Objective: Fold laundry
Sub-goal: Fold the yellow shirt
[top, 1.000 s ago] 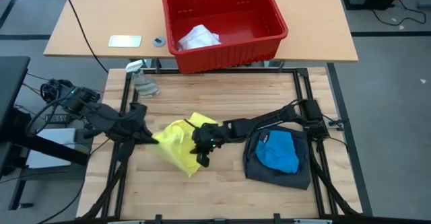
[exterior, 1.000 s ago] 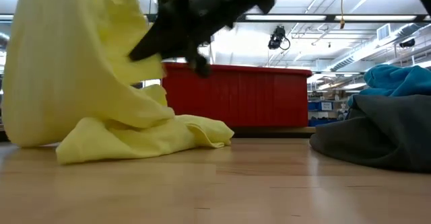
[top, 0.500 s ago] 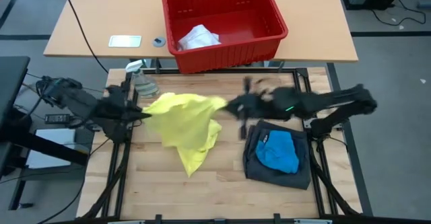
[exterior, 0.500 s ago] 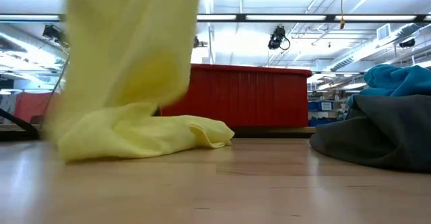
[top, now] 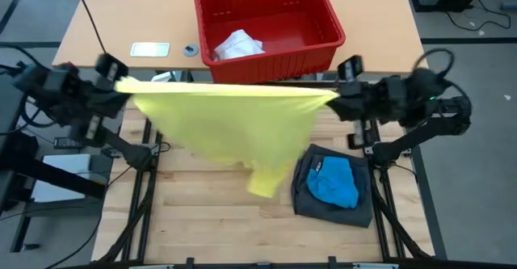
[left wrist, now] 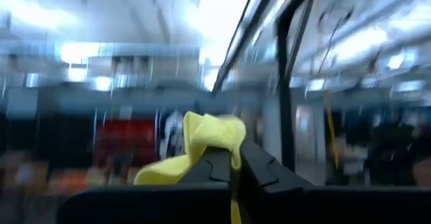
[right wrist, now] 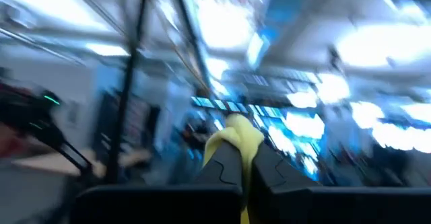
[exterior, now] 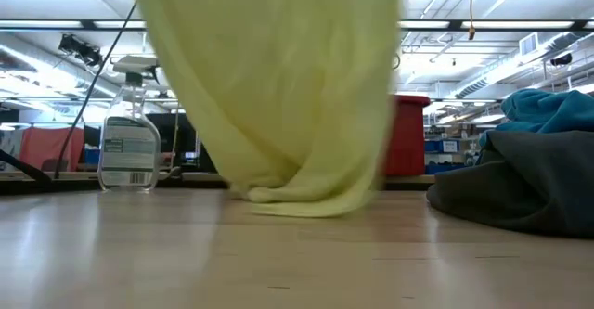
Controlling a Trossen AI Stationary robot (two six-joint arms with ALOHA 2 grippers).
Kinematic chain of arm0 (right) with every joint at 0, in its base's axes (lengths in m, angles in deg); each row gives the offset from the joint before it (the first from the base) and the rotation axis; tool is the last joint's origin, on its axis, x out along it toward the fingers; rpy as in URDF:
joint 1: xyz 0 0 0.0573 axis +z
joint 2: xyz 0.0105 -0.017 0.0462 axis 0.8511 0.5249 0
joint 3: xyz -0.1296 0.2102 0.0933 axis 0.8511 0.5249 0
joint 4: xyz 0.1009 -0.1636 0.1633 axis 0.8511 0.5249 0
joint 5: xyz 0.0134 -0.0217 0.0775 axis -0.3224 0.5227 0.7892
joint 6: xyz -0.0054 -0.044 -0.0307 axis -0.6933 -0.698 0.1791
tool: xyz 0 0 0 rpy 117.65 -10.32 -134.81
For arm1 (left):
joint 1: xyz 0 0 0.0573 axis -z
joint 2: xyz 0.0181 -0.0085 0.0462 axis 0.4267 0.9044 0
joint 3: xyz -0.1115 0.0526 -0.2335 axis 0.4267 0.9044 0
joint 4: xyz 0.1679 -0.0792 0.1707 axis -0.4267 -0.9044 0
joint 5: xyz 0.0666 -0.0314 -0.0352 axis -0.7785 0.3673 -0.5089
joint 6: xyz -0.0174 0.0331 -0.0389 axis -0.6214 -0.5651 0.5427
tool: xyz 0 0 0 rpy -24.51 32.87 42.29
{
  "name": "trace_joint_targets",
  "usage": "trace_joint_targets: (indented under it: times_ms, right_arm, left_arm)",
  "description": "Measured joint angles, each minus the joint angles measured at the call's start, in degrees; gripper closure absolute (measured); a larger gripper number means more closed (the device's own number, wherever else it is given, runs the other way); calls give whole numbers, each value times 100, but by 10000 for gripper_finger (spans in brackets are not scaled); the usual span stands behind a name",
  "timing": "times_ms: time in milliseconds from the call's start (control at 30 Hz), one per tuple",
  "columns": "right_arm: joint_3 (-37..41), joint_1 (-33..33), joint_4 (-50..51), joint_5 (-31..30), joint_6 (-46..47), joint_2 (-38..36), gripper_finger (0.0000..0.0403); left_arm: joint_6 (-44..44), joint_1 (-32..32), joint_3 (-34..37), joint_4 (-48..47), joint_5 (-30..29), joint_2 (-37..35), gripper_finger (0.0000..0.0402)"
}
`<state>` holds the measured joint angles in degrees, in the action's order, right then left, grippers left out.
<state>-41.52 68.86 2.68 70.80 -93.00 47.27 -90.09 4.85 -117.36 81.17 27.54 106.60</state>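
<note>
You see thin matt yellow shirt (top: 234,119) cloth between each pincer, a glossy red plastic basket (top: 266,27) beyond, and smooth wood counter (top: 210,212) below.

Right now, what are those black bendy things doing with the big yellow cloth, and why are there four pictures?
Those are two robot arms, each ending in a pincer called a gripper. The left gripper and the right gripper each pinch one corner of a yellow shirt and hold it stretched wide above the wooden table, with its bottom tip touching the wood.

One picture looks straight down from above. One looks across from table height, so the shirt hangs like a curtain. The other two come from small cameras on the arms' wrists, each showing its own fingers shut on yellow cloth.

On the table lie dark grey shorts with a bright blue piece on top, and a spray bottle. Behind stands a red basket with something white inside.
</note>
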Motion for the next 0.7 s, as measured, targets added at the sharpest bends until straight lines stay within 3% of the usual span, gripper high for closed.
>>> trace_joint_targets:
  times_ms: [133,267,400,533,700]
  right_arm:
    - [-506,-203,8,435,-328,52,400]
    - [-957,-730,385,59,-475,207,400]
    - [-1223,-1654,909,-622,-517,405,400]
    - [-1239,-2729,1313,-791,-423,792,400]
    - [-1227,-3672,1013,-827,-392,1467,400]
  left_arm:
    - [-760,0,5,1114,148,169,399]
    - [-1664,-10,7,1678,20,302,399]
    - [-3013,-173,5,2042,-1222,428,399]
    - [-4184,-647,3,2053,-2597,562,399]
    - [-4838,-1768,-2,2053,-2941,787,399]
